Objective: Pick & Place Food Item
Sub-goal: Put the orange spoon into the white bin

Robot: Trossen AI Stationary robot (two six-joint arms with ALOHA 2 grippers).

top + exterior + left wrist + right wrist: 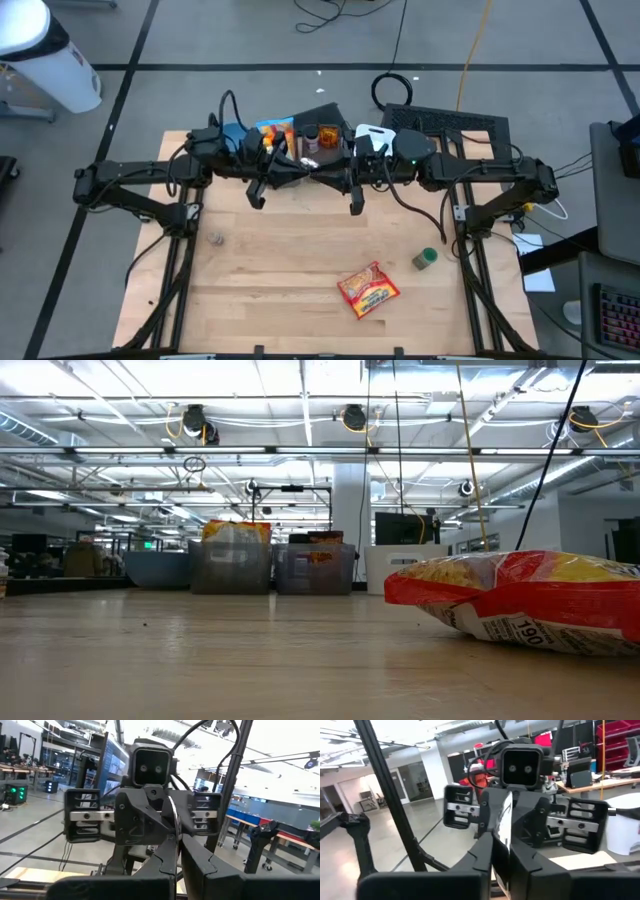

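Jaws first: the left gripper has its two dark fingers pressed together with a thin, shiny thing between them, and on the right gripper the fingers in its own wrist view look drawn together too, around the same thing, though I can't be sure they are fully closed. Both arms are folded in at the far edge of the pale wooden tabletop, wrists facing one another, each wrist camera staring straight at the other arm's gripper. Both grippers are at that thin, shiny thing, held between them.

The food item, a red and yellow crinkled plastic snack packet, lies flat on the wood in the near half of the table, well apart from both grippers and a little to the right-arm side. From table height the packet fills the right of the view, lying low and puffy, untouched.

A small green-capped jar sits near the right edge of the table, between the packet and the right arm's base, and a small greyish object rests over on the left side; I can't tell what that one is.

So to my eye the work is under way: a thin, shiny thing is grasped by both grippers. The right arm looks the closer candidate; a later pick would call for spreading the fingers, swinging out over the packet and coming down on it squarely, since a slack bag like that may crumple or slip
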